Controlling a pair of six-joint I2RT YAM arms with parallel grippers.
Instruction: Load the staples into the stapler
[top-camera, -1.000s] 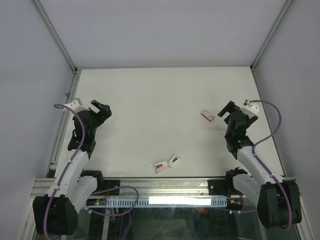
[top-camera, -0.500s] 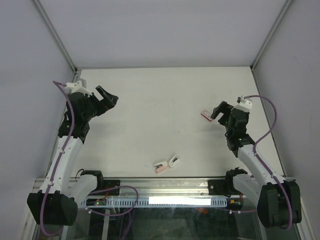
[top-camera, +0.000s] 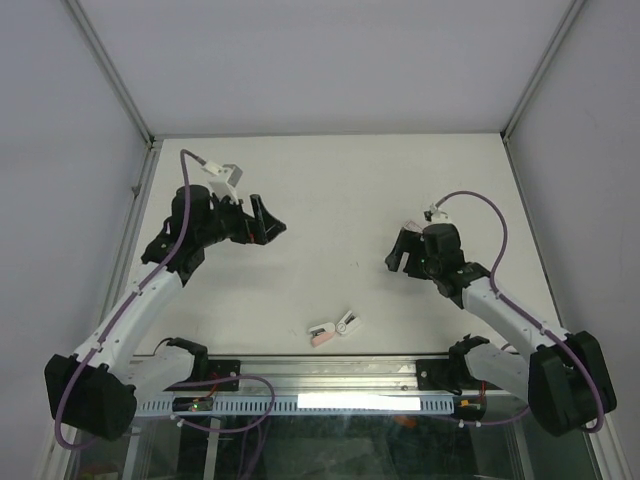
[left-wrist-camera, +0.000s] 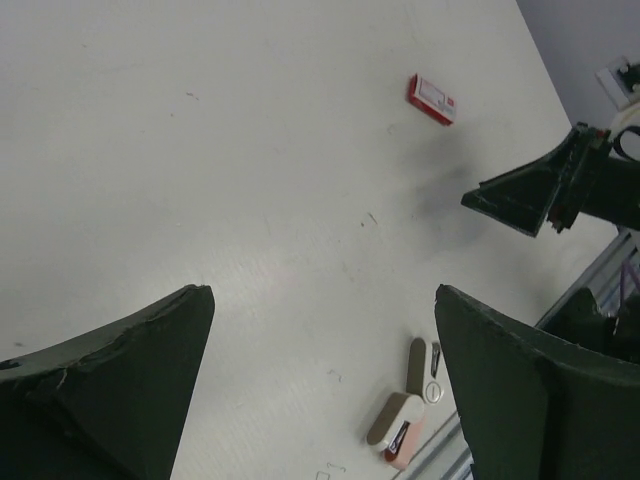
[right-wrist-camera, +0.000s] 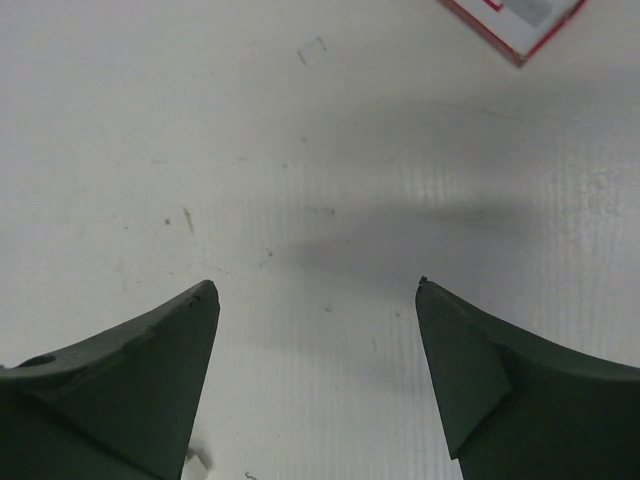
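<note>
The left gripper (left-wrist-camera: 322, 290) and right gripper (right-wrist-camera: 316, 288) are swinging inward, fingers wide and empty; the right is nearing the staples (right-wrist-camera: 515, 20) at its view's upper right, readying a pickup.

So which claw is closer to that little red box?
Right. The right gripper hovers just short of the staple box, which lies slightly beyond it; the left gripper is well off across the table.

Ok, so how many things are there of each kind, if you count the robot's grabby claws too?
staple box: 1
staplers: 2
grippers: 2, the left gripper and the right gripper, both open and empty
Total: 5
</note>
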